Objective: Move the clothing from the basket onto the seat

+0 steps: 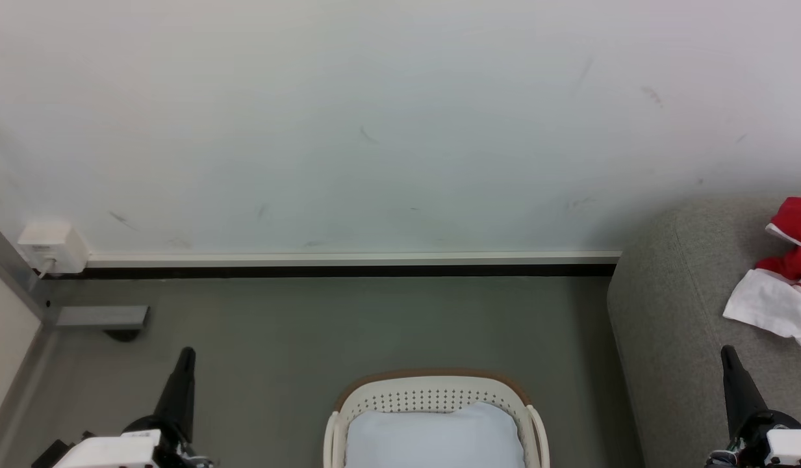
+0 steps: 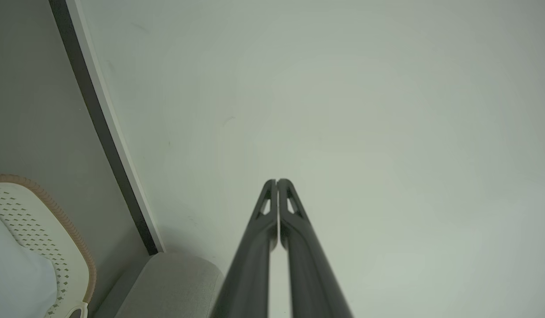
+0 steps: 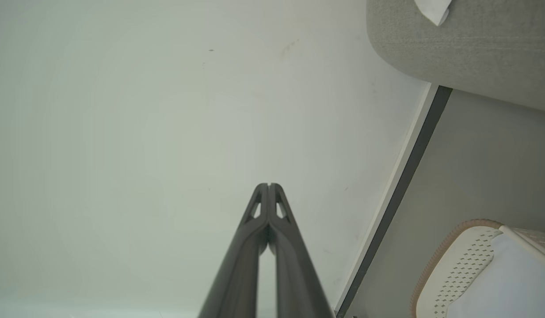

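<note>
- While both arms sit low at the near edge, the left tool [image 1: 187,354] is clenched. Its two dark fingers are pressed flat together with nothing between them, pointing up over bare floor.
- Same story on the other side: the right tool [image 1: 727,352] is clenched tight and empty too, its tip raised in front of the near part of the seat.
- Between the two, right at the bottom, sits the basket [image 1: 432,398]. It is cream with a perforated wall and a brown band round the rim, and a plain pale pad [image 1: 432,439] lies inside it.
- Grey floor [image 1: 296,325] runs on from the basket to the wall.
- Over on the right is the seat [image 1: 666,312], a grey fabric sofa with a rounded end, near the basket and not touching it.
- And there's the clothing [image 1: 780,286]: red and white pieces bunched on top of the seat, well apart from the basket, beyond the right tool's tip.
- Far left, a small white box [image 1: 52,247] with a cable sits low in the corner.
- At the back there's a pale skirting strip [image 1: 348,259] with a dark line under it, and the scuffed white wall [image 1: 374,130] above.
</note>
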Tool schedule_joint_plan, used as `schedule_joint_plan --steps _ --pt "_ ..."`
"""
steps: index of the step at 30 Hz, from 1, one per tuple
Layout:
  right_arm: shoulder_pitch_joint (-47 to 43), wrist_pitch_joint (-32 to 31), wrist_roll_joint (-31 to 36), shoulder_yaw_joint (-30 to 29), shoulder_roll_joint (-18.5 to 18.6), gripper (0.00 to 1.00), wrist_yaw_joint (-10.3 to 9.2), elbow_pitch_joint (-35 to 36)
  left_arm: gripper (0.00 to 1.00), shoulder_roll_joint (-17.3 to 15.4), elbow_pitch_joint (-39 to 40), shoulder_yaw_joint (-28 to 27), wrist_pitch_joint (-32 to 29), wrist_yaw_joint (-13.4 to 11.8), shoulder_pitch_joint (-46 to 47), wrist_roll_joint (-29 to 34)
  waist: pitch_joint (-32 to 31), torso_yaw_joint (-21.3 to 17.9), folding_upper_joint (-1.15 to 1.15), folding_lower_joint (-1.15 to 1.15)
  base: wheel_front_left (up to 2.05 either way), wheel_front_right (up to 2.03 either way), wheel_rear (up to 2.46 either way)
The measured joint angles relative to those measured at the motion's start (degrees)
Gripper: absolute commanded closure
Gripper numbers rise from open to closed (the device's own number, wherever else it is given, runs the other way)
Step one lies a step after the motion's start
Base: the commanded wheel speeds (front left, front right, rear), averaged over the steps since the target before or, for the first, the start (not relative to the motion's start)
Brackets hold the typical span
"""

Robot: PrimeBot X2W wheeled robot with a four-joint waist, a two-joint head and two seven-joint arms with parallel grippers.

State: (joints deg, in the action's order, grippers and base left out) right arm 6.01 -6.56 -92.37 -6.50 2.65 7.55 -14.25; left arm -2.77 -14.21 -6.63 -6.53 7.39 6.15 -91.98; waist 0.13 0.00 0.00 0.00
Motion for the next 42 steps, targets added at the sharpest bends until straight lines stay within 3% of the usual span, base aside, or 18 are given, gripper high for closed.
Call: schedule_joint_plan --steps 42 --pt "0.0 0.0 0.0 0.0 0.0 1.00 0.00 0.0 1.00 0.0 0.0 0.0 0.0 0.0 0.0 0.0 0.0 0.0 0.00 0.00 0.00 0.00 0.00"
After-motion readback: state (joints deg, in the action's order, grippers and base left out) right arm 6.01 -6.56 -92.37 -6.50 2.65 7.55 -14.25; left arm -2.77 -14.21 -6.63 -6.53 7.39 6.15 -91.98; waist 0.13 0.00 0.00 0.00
